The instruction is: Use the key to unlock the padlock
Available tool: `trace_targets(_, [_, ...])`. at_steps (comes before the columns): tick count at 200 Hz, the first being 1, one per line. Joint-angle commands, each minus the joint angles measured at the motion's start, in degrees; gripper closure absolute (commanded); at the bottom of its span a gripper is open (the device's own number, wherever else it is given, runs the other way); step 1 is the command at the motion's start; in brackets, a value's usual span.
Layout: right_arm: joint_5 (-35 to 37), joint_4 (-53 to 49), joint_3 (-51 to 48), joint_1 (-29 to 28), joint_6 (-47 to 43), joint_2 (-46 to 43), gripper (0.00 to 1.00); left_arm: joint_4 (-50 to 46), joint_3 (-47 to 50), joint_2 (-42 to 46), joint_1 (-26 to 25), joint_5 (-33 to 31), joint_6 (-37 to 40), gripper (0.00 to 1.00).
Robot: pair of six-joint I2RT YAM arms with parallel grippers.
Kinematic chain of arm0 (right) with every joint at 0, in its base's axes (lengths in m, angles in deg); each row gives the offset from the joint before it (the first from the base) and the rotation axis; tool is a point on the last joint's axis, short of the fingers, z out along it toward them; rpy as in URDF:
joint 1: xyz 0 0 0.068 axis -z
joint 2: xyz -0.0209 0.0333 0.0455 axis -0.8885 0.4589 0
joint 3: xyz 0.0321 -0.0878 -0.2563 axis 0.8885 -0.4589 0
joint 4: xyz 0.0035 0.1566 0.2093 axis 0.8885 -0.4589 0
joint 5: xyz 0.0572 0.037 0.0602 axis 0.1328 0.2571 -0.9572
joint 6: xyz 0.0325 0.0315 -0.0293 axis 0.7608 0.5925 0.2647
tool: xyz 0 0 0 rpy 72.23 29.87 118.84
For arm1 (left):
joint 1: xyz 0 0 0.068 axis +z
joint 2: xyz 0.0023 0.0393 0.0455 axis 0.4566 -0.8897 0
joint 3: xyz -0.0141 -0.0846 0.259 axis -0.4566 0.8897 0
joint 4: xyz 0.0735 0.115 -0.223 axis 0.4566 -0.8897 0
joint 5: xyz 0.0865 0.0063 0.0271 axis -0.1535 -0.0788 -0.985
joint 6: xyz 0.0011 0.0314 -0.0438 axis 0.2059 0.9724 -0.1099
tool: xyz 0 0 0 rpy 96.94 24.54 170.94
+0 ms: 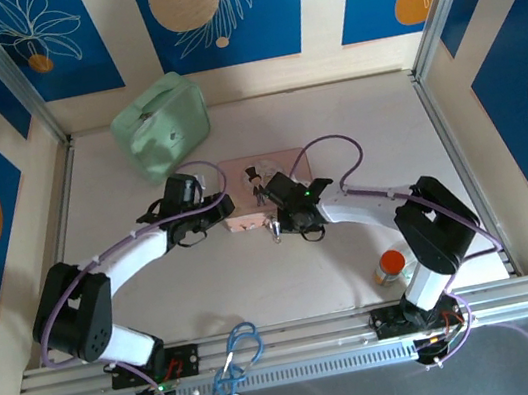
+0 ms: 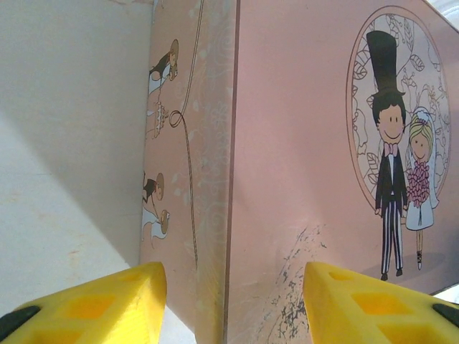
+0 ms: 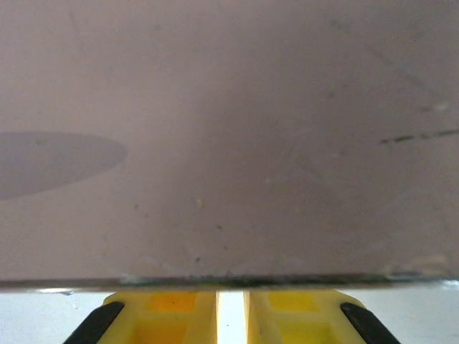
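Padlock [image 1: 274, 229] — tiny (silvery metal)

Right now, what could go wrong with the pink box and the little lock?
1. The left gripper is open astride the pink tin's corner. Closing there could twist or shove the tin instead of steadying it.
2. The right gripper, nearly shut, sits tight against the tin, close to the padlock. A nudge might knock the tiny lock aside.

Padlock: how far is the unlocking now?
Done: nothing I can confirm; the padlock at the pink tin's near edge is too small to read. In hand: the left gripper, open, straddles a tin corner; the right gripper, nearly shut, faces the tin. Left: insert and turn the key.
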Motion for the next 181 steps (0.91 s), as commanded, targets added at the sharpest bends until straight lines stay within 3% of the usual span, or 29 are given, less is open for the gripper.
trace_targets(1, [-0.5,-1.1,1.9,-0.8,0.1,1.9,0.83,-0.5,-1.9,-1.6,0.6,0.9,1.5,0.49])
trace_targets(181, [6.3,-4.3,14.0,-8.5,-8.4,11.5,0.9,1.7,1.4,-2.0,0.6,2.0,0.3,0.55])
